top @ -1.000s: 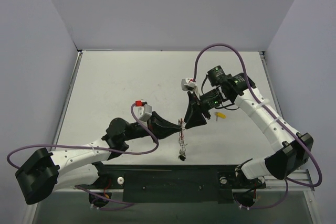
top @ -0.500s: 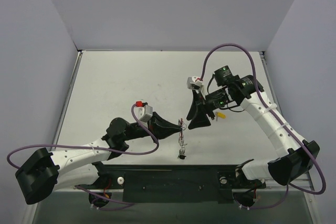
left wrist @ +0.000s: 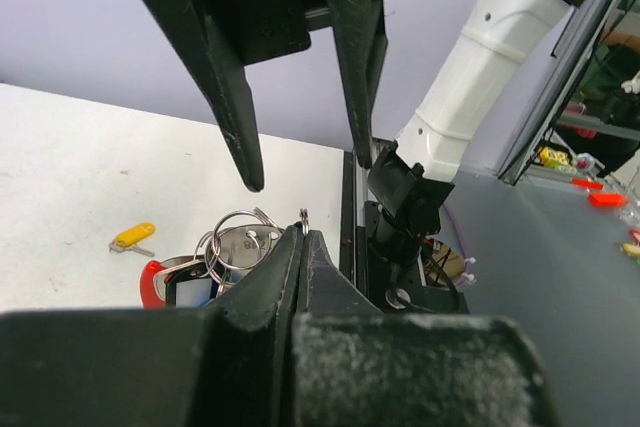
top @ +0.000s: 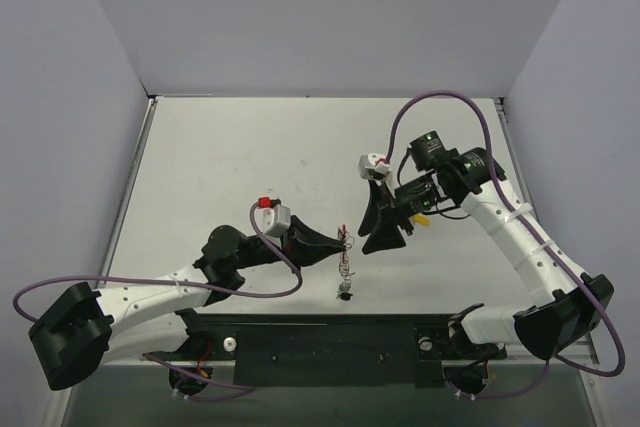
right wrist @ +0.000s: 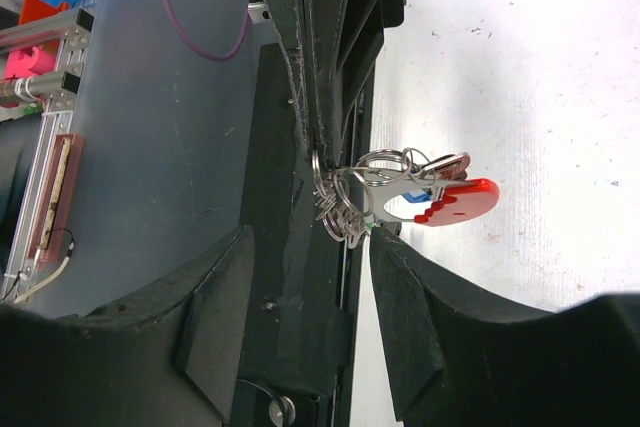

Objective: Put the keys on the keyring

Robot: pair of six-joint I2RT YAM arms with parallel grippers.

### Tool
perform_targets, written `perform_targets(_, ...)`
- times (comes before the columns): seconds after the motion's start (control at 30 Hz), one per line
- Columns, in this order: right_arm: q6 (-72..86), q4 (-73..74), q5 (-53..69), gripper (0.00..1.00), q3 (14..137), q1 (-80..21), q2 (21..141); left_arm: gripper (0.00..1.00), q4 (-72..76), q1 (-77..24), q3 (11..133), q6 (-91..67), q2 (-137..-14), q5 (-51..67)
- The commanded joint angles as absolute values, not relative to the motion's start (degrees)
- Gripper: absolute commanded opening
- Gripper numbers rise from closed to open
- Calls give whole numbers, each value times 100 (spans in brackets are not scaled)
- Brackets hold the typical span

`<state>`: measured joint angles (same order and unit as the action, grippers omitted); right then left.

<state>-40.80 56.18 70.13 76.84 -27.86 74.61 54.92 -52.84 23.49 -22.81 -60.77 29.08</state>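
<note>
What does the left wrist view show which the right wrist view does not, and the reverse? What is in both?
Only the left wrist view shows the yellow key, lying alone on the table apart from the bundle. Only the right wrist view shows the small linked rings of the chain, bunched beside the left gripper's tips. Both show the left gripper shut on the keyring, the red key bunched with it, and the right gripper open and holding nothing.
</note>
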Motion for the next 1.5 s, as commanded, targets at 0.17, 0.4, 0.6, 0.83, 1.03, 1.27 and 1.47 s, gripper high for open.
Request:
perform_targets(0.17, -5815, 6862, 6892, 45, 8146, -2997, 7356, 0, 5207, -5247, 2398, -766, -5555, 3805)
perform_targets(0.4, -7742, 8288, 6030, 42, 8973, -3427, 7699, 0, 4307, -5159, 2742, -255, -5396, 4113)
perform_targets(0.6, -7840, 8253, 5932, 41, 8913, -3603, 7612, 0, 4561, -5150, 2821, -562, -5528, 4140)
perform_targets(0.83, -7629, 8016, 6011, 41, 8675, -3604, 7506, 0, 5325, -5150, 2725, -1063, -5774, 4069)
perform_targets(1.03, -7392, 7849, 6214, 41, 8526, -3604, 7471, 0, 6152, -5159, 2602, -1617, -6099, 3885)
perform_targets(1.27, -6892, 7497, 6328, 41, 8420, -3455, 7392, 0, 6442, -5291, 2567, -2082, -6275, 3191)
perform_targets(1.47, -6258, 7462, 6811, 41, 8762, -2909, 7426, 0, 7294, -5353, 2171, -2635, -6301, 2488)
